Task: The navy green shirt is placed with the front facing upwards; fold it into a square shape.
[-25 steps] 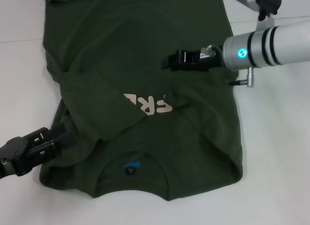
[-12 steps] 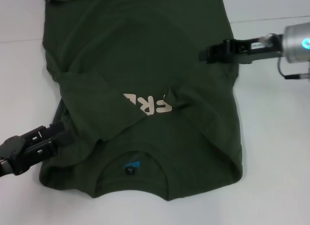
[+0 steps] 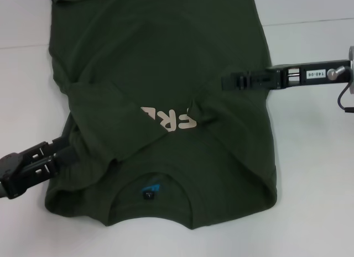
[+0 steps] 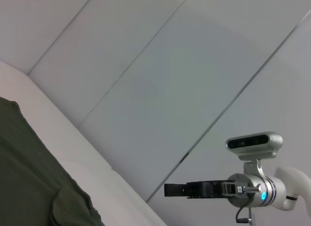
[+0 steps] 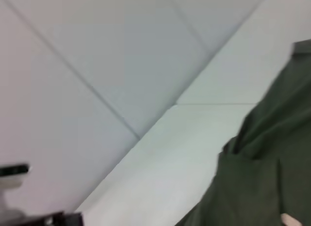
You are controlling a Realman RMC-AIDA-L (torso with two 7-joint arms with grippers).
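Head view shows a large dark olive-green short-sleeved cotton shirt (image 3: 160,102) lying on a white table (image 3: 315,202), collar nearest the robot. One sleeve is folded inward across the chest, covering part of the cream lettering (image 3: 168,120). A small blue-and-black label (image 3: 150,189) sits inside the ribbed neckline. The left gripper (image 3: 69,149) is raised over the shirt's near left edge, not touching the fabric. The right gripper (image 3: 225,81) reaches sideways over the shirt's right side, its black fingers opening, holding nothing visible.
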